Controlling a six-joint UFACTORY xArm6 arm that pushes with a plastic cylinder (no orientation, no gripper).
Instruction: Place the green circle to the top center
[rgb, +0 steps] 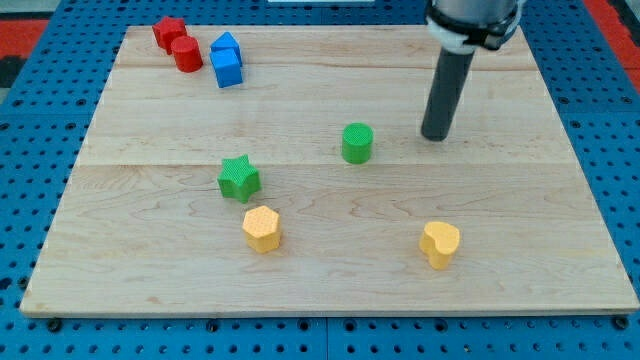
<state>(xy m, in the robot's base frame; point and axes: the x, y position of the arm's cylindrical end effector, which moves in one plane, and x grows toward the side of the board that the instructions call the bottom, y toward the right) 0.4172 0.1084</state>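
blue pegboard (40, 60) under wooden board (330, 270)

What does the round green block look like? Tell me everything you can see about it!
The green circle is a short, plain cylinder that looks like matte plastic, bright green all over. It stands upright on its flat end on the wooden board, near the middle, a bit toward the view's right. Nothing touches it. My tip sits just to its right with a small gap between them. The green star lies off to its lower left.
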